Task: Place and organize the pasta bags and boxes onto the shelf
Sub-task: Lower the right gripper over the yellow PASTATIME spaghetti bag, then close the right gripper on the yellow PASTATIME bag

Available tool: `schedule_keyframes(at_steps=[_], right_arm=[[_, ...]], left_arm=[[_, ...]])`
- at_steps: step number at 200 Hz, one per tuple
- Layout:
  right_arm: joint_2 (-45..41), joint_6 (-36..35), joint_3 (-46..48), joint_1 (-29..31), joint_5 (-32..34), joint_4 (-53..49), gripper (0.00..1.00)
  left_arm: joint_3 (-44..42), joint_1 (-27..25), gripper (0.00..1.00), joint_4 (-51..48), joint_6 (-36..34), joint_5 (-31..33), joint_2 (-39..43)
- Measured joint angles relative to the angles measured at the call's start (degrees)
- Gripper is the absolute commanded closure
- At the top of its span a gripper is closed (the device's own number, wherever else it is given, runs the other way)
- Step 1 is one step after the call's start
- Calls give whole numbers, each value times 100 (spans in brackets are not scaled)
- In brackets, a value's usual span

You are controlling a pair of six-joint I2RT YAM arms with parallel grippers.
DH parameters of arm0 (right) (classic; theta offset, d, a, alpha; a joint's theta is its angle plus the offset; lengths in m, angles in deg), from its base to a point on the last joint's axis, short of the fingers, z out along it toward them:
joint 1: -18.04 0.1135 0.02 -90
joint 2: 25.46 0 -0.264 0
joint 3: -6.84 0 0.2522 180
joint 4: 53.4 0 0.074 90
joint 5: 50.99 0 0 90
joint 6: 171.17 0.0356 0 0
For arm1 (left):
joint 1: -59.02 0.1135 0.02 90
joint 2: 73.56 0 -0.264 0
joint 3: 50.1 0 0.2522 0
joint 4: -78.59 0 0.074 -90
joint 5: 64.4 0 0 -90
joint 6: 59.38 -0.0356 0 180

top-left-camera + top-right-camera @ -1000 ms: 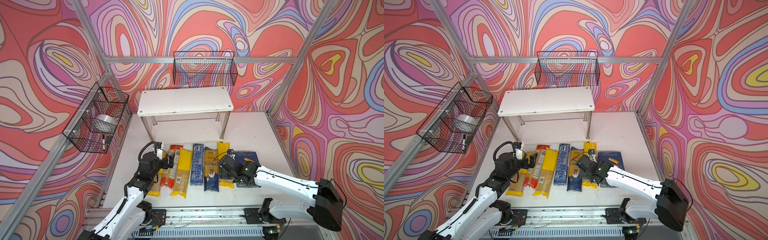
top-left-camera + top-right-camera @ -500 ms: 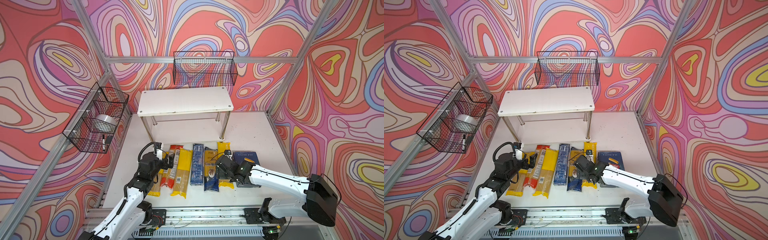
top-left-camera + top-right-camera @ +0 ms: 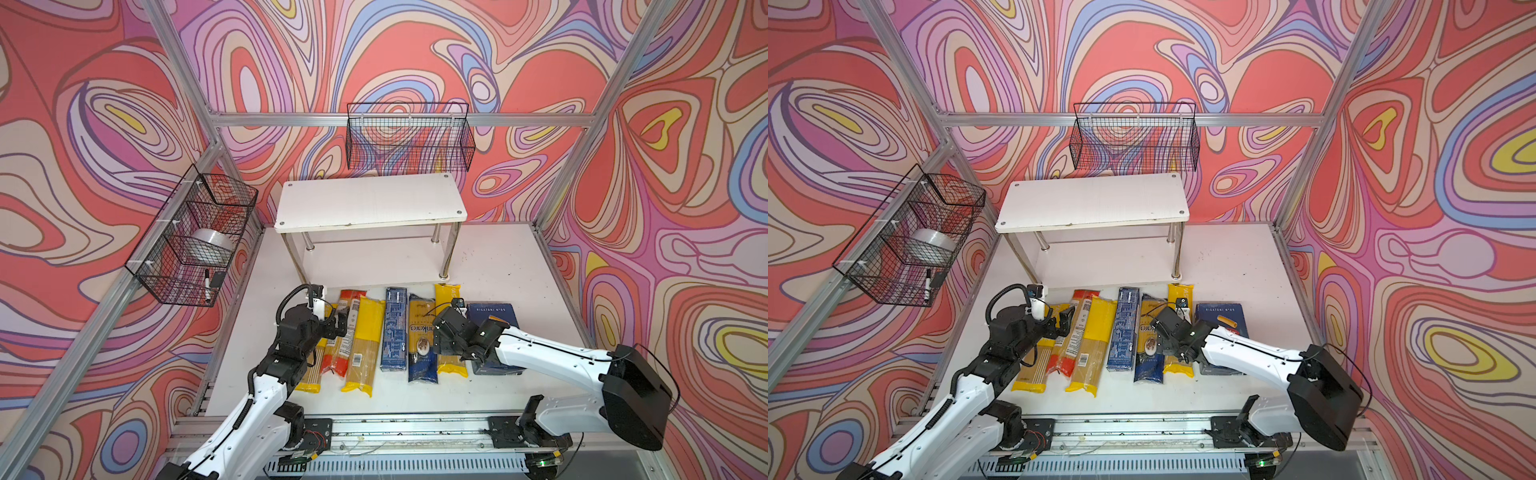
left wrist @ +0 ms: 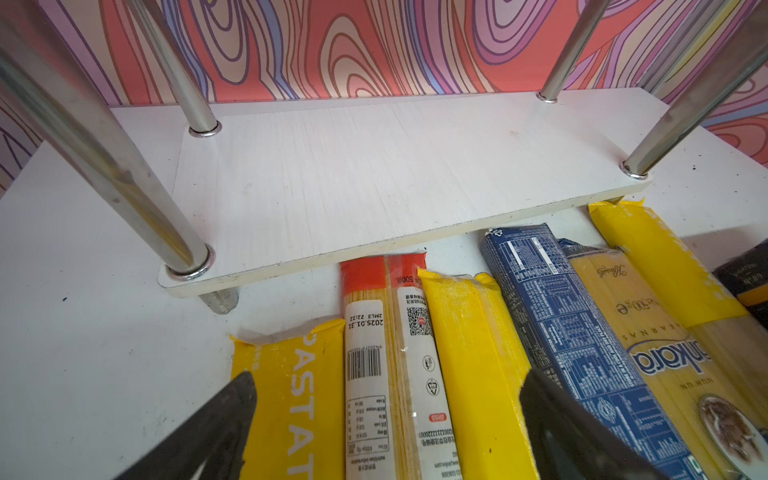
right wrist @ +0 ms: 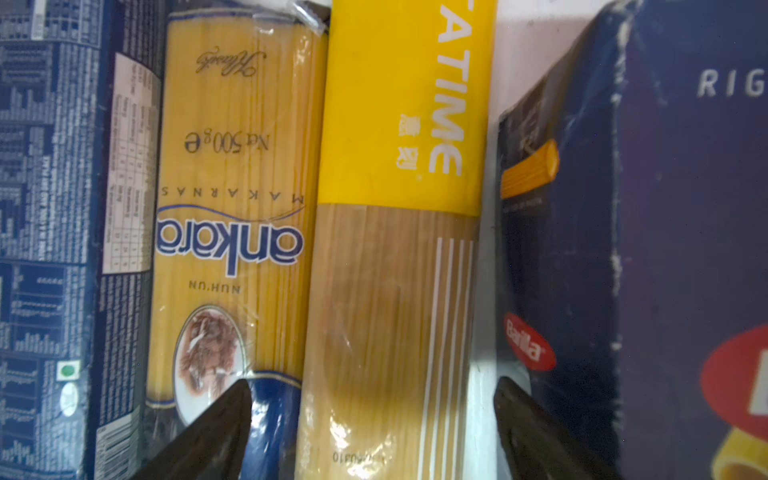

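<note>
The pasta lies in a row on the white table in front of the white shelf (image 3: 370, 199). From the left come a yellow packet (image 3: 309, 374), a red-ended packet (image 3: 345, 328), a yellow packet (image 3: 365, 345), the narrow blue box (image 3: 395, 328), the ankara bag (image 3: 422, 336), another yellow packet (image 3: 449, 299) and the rigatoni box (image 3: 492, 318). My left gripper (image 4: 386, 378) hovers open over the red-ended packet (image 4: 386, 353). My right gripper (image 5: 372, 384) is open and low, straddling the yellow packet (image 5: 395, 291) between the ankara bag (image 5: 232, 166) and the Barilla box (image 5: 665, 208).
A black wire basket (image 3: 409, 139) hangs on the back wall above the shelf. Another (image 3: 191, 235) on the left wall holds a tape roll (image 3: 210, 245). The shelf's chrome legs (image 4: 99, 141) stand just beyond the packets' far ends. Aluminium frame posts border the table.
My right gripper has shifted a little left over the yellow packet and its jaws have spread wider. The left arm has not moved.
</note>
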Motion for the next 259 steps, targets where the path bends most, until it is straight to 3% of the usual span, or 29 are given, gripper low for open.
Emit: schedule_keyframes(at_steps=[96,200,259], right_arm=[[798,-343,-37,-286,-280,446,6],[13,-518,433,-597,-313,278,5],[177,-647,385,-603,-435,444,6]], left_arm=[[0,0,0,0,0,-9,0],[0,0,0,0,0,-7,0],[0,0,0,0,2,-7,0]])
